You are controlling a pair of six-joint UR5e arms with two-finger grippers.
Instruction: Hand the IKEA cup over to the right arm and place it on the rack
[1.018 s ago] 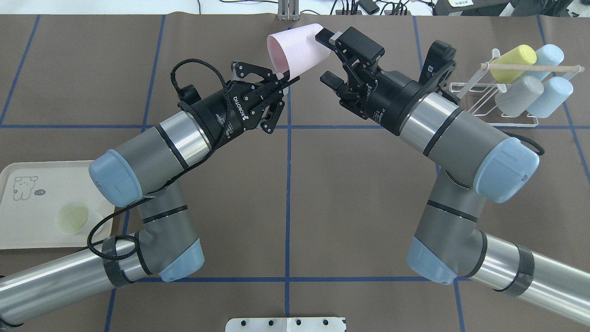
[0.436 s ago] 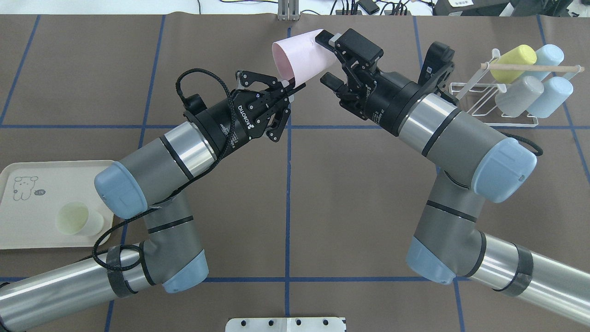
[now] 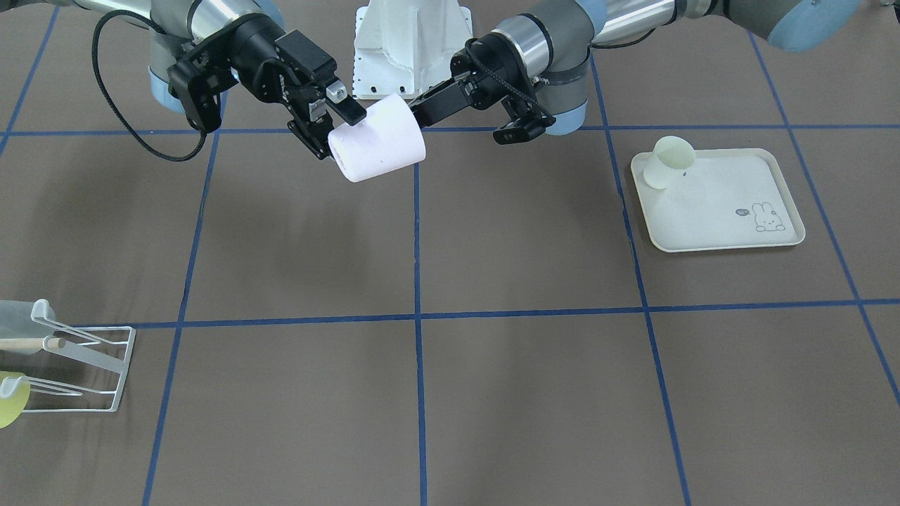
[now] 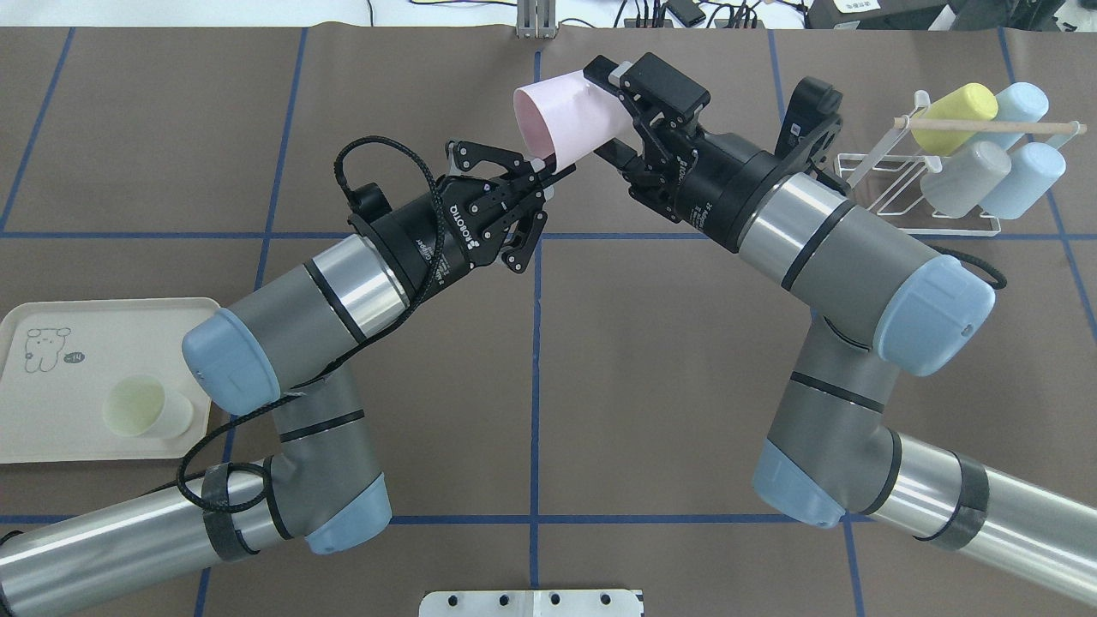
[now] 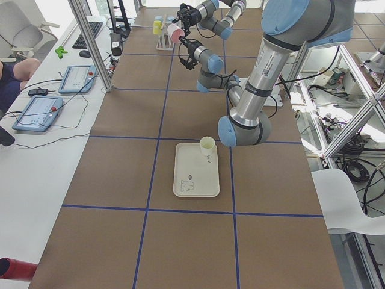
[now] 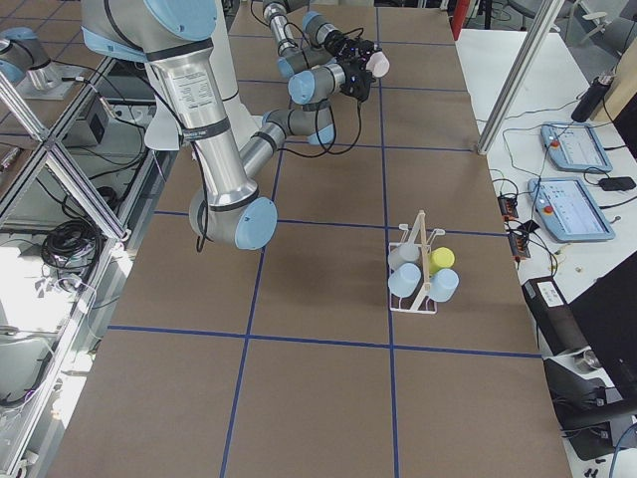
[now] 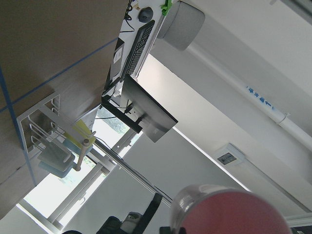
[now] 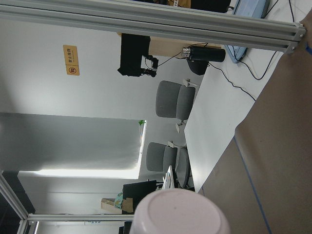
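Pink IKEA cup is up in the air over the far middle of the table, lying on its side between the two arms, so this looks like the middle of the handover. Left tool is pinched together on the rim at the open end and is carrying it. Right tool has its fingers spread around the closed end, one on each side and very close, but as far as I can see they aren't squeezing it yet. So I'd say the pickup and the meet-up are done. What's left: right tool clamps on, left lets go and backs off, then the cup goes over to the rack on the right side, which already has four cups on it. One more pale cup sits on the cream tray.
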